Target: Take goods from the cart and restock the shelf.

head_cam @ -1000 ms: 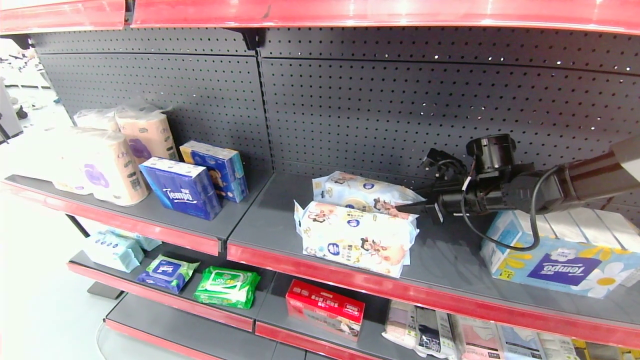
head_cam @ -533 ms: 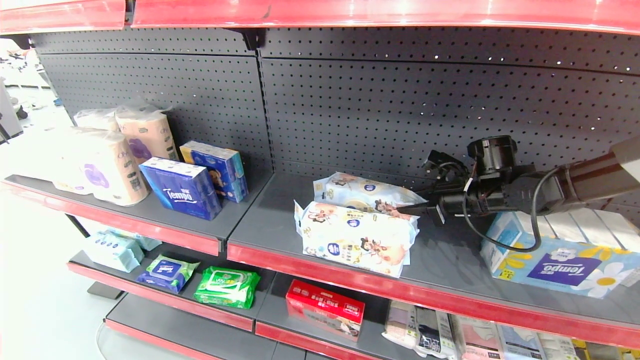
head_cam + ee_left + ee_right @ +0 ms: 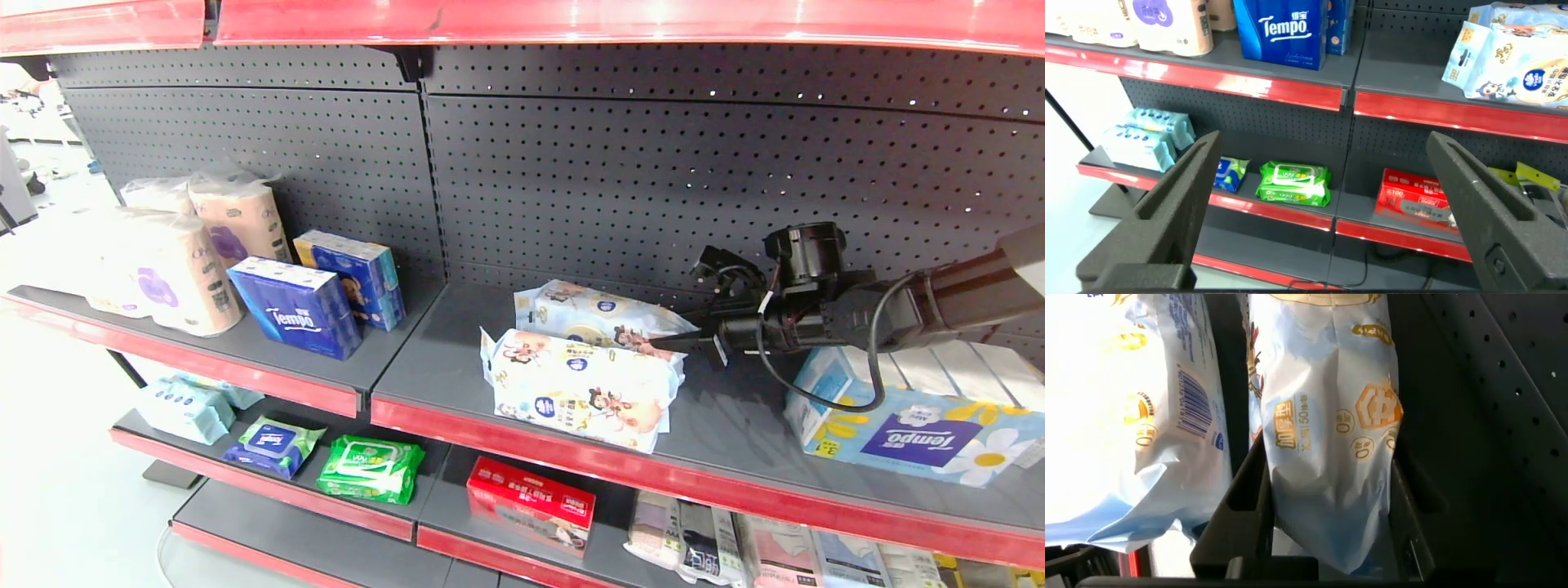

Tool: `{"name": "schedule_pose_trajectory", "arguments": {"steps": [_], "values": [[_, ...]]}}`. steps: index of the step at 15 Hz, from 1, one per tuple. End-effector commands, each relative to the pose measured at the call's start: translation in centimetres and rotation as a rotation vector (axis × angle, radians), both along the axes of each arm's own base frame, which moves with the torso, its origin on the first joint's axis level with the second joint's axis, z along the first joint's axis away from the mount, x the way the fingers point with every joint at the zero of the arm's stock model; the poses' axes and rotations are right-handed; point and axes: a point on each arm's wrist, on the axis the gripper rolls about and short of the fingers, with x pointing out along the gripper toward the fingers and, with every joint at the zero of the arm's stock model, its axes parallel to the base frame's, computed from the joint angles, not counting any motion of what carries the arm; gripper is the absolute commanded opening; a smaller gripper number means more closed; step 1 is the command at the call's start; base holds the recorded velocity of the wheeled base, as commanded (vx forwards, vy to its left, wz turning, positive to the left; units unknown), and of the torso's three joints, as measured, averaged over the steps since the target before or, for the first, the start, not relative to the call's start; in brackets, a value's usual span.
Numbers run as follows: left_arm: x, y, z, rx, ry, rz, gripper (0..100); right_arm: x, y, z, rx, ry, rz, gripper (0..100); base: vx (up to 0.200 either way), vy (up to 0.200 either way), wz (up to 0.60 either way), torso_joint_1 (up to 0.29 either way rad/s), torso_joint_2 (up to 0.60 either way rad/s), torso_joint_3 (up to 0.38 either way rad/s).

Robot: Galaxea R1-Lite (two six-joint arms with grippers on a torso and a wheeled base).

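Shelf (image 3: 735,425) holds tissue pack (image 3: 1327,433) between right fingers (image 3: 1243,505).

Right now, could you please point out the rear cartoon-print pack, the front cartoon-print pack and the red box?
rear cartoon-print pack (image 3: 588,314), head view, its top face.
front cartoon-print pack (image 3: 580,392), head view, its front face.
red box (image 3: 531,494), head view, its top face.
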Motion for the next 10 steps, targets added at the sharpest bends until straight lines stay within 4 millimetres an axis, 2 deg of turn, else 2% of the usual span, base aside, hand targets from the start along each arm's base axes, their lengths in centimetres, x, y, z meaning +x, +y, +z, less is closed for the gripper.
{"name": "schedule_pose_trajectory", "arguments": {"steps": [1, 2, 3, 10], "values": [[0.0, 0.0, 0.0, 0.0, 0.001, 0.0, 100, 0.0, 0.2, -0.1, 0.0, 0.002, 0.006, 0, 0.0, 0.0, 0.0, 0.0, 0.0, 0.0], [0.0, 0.0, 0.0, -0.002, 0.0, 0.0, 100, -0.1, 0.3, -0.1, 0.0, 0.002, 0.01, 0, 0.0, 0.0, 0.0, 0.0, 0.0, 0.0], [0.0, 0.0, 0.0, 0.0, 0.0, 0.0, 100, -0.1, 0.3, -0.1, 0.0, 0.001, 0.011, 100, 0.0, 0.0, 0.0, 0.0, 0.0, 0.0], [0.0, 0.0, 0.0, 0.0, 0.0, 0.0, 100, -0.6, -0.3, 1.0, 0.005, -0.021, -0.014, 100, 0.0, 0.0, 0.0, 0.0, 0.0, 0.0]]}}
